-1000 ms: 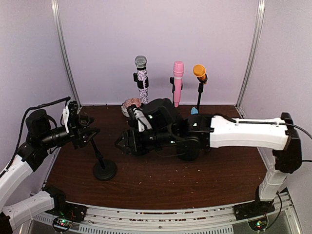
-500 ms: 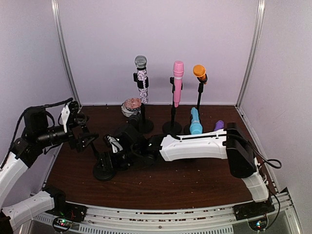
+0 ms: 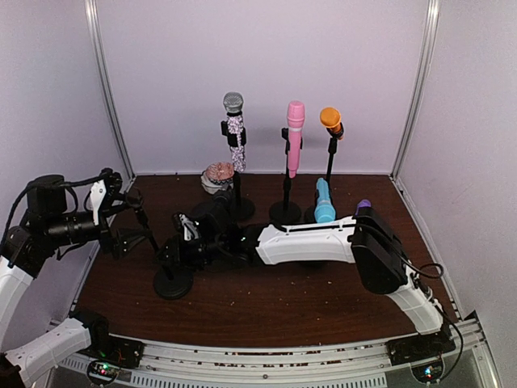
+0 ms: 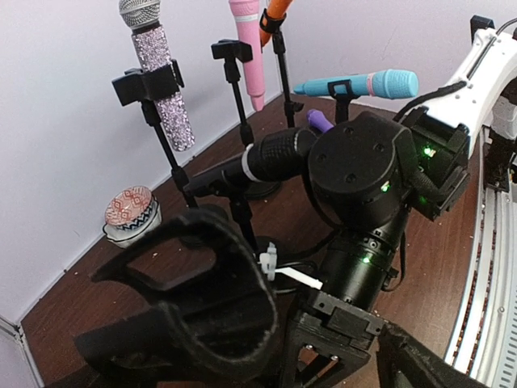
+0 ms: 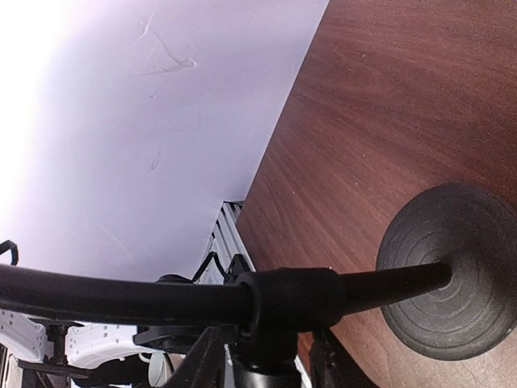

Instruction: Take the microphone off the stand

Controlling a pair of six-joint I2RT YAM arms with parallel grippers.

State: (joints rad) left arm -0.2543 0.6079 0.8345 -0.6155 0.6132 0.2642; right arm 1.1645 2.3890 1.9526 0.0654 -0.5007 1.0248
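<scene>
I have my left claw (image 3: 128, 220) spread wide at 9 o'clock of the stand (image 3: 172, 283), probably to take the mic (image 4: 271, 153). My right claw (image 3: 174, 245) straddles the pole (image 5: 121, 303), seemingly bracing it; I can't tell if it's pinching.

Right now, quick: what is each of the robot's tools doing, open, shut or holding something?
Left tool: open, gripping nothing.
Right tool: around the stand pole; whether it grips cannot be told.

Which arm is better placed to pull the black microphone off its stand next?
Left, probably. The left gripper is open and faces the black microphone close by; the right gripper is at the stand's pole, seemingly bracing it.
</scene>
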